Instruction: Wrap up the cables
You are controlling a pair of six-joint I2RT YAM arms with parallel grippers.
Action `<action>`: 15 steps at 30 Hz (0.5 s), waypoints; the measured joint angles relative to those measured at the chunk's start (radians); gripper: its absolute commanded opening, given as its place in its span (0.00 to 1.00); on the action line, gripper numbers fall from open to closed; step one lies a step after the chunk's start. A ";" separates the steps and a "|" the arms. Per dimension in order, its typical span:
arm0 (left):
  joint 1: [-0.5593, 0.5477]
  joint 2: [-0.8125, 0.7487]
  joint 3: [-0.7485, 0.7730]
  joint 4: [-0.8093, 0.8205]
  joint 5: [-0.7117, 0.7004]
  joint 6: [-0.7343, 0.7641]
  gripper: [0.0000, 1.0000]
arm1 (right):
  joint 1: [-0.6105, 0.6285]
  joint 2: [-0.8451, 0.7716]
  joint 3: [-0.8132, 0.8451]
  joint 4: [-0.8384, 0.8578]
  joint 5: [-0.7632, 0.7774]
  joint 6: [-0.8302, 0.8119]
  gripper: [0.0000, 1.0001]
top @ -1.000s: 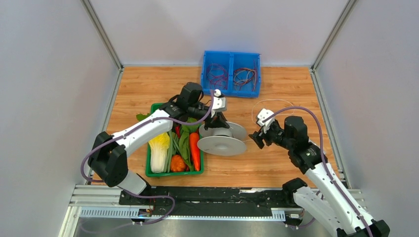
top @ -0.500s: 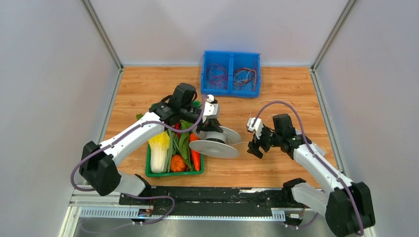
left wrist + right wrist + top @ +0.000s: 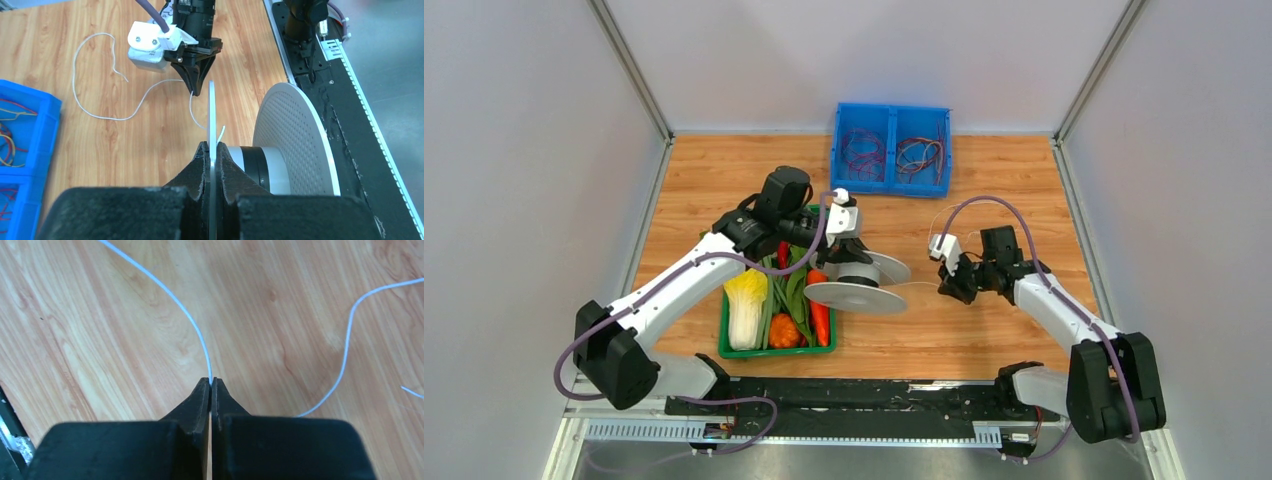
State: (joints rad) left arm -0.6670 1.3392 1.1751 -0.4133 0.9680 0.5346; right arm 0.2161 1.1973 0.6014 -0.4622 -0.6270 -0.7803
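Between the two hands, near the middle of the counter (image 3: 714, 170), sits the pale-grey spool (image 3: 856, 296), tilted. Whether its lower flange touches the wood cannot be told. From overhead the white wire (image 3: 165, 290) is almost too thin to see, only a faint line running from the spool towards the right hand (image 3: 952, 285). The spool's centre shows just below the left hand (image 3: 849, 262). On the core, single turns cannot be made out from the left wrist. In the right wrist view the wire is cut off at the top and right edges, so its full run is not seen there.

Seen from above, the spool's left rim overlaps the right edge of the green crate (image 3: 774, 351) of vegetables. Bare wood lies between the spool and the right hand, and more of it behind and to the right of that hand. The blue bin (image 3: 890, 192) stands well apart at the far edge.

The left hand is closed on one thin flange, which shows edge-on between its fingers. The other flange is a broad round disc with a dotted face. The right hand is closed, its tips pinching the wire just above the wood. Beyond it the slack lies in loose curves on the counter.
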 measured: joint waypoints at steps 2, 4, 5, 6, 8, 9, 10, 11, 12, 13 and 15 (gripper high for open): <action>0.001 -0.015 0.000 0.013 -0.006 -0.011 0.00 | -0.024 -0.002 0.006 -0.006 0.004 -0.007 0.00; 0.003 -0.032 0.000 0.017 -0.010 -0.016 0.00 | -0.044 -0.004 0.013 -0.013 0.009 -0.013 0.00; 0.005 -0.038 0.000 0.019 -0.010 -0.017 0.00 | -0.055 -0.004 0.016 -0.014 0.010 -0.016 0.00; 0.008 -0.044 0.000 0.020 -0.010 -0.019 0.00 | -0.064 -0.004 0.021 -0.019 0.010 -0.021 0.00; 0.012 -0.052 0.000 0.022 -0.011 -0.019 0.00 | -0.082 -0.004 0.029 -0.025 0.009 -0.031 0.00; 0.016 -0.053 0.000 0.022 -0.014 -0.019 0.00 | -0.090 -0.004 0.034 -0.028 0.008 -0.037 0.00; 0.019 -0.053 0.000 0.022 -0.017 -0.019 0.00 | -0.097 -0.004 0.036 -0.030 0.008 -0.045 0.00; 0.024 -0.053 0.000 0.022 -0.021 -0.019 0.00 | -0.104 -0.004 0.037 -0.033 0.005 -0.052 0.00; 0.029 -0.053 0.000 0.022 -0.025 -0.019 0.00 | -0.109 -0.005 0.039 -0.035 0.002 -0.057 0.00; 0.033 -0.053 0.000 0.022 -0.029 -0.019 0.00 | -0.115 -0.008 0.039 -0.039 -0.003 -0.064 0.00; 0.039 -0.053 0.000 0.022 -0.033 -0.021 0.00 | -0.123 -0.014 0.039 -0.043 -0.008 -0.076 0.00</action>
State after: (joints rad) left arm -0.6277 1.2865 1.1748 -0.3916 0.9348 0.5137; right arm 0.0929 1.1828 0.6407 -0.5056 -0.6350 -0.8558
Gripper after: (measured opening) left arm 0.019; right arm 0.010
